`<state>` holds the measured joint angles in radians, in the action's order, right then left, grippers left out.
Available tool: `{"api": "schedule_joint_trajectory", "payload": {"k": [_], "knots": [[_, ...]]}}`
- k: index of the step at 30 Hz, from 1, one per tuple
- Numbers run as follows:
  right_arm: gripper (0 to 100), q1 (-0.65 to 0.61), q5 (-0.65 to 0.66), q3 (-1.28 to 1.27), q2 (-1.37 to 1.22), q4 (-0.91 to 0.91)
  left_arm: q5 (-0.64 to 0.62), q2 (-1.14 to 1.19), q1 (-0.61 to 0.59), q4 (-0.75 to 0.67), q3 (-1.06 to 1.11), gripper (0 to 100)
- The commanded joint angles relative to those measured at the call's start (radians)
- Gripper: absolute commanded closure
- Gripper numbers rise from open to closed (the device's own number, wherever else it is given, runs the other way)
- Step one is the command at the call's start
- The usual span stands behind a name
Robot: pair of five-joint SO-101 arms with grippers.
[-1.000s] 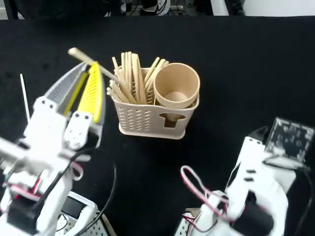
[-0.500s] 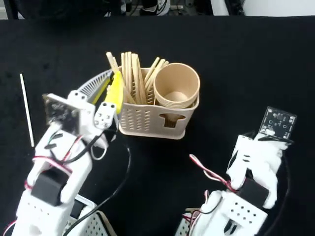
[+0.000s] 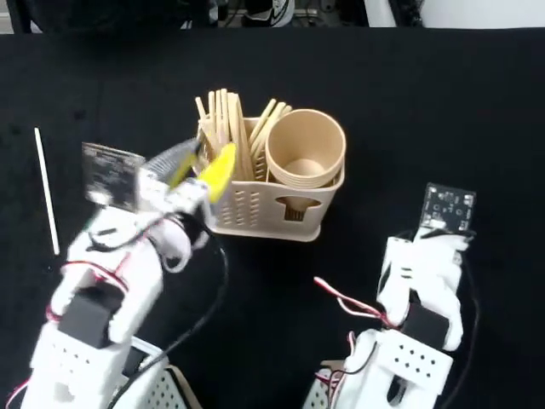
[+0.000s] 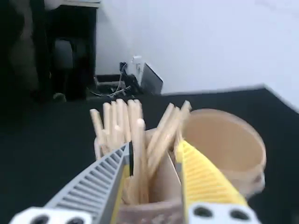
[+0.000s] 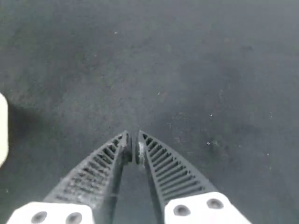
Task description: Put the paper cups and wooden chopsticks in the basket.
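Observation:
The beige basket (image 3: 255, 209) stands mid-table. Stacked paper cups (image 3: 305, 152) fill its right compartment, and a bundle of wooden chopsticks (image 3: 228, 128) stands in its left one. My left gripper (image 3: 213, 150) hovers over the chopstick compartment, open. In the left wrist view the left gripper (image 4: 153, 148) straddles the chopsticks (image 4: 140, 140), its grey and yellow fingers apart, with the cup (image 4: 224, 140) just beyond the yellow finger. My right gripper (image 5: 132, 145) is shut on nothing, low over bare black table.
A thin white stick (image 3: 44, 187) lies on the black table (image 3: 426, 102) far left of the basket. The right arm (image 3: 421, 290) sits at the near right, well apart from the basket. Open tabletop surrounds the basket at the back and right.
The left gripper carried a chopstick from left of the basket to over its left compartment, then opened; that chopstick now stands among the others. The right arm shifted slightly left.

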<state>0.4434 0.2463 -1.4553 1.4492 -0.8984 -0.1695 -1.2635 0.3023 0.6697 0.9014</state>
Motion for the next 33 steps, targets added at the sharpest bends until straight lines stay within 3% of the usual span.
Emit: {"api": "schedule_joint_trajectory", "payload": {"k": [1,5,8,14,19,26,33], "knots": [[96.6,-0.026,0.018,0.001,-0.002,0.021,-0.046,0.112,-0.165,0.11,-0.315,81],[96.6,-0.028,0.018,-0.002,-0.002,0.021,-0.04,0.336,-0.403,0.358,-0.615,81],[96.9,-0.028,0.02,-0.013,-0.002,0.023,0.044,0.528,-0.613,0.497,-0.783,81],[97.0,-0.028,0.018,-0.067,-0.002,0.117,0.264,0.953,-0.872,0.583,-0.957,81],[97.0,-0.028,0.018,-0.068,-0.005,0.117,0.338,1.307,-0.951,0.583,-1.116,81],[97.0,-0.028,0.02,-0.084,-0.002,0.123,0.353,1.766,-0.944,0.592,-1.472,81],[97.0,-0.028,0.021,-0.087,-0.002,0.124,0.351,2.205,-0.957,0.755,-1.911,81]]}}
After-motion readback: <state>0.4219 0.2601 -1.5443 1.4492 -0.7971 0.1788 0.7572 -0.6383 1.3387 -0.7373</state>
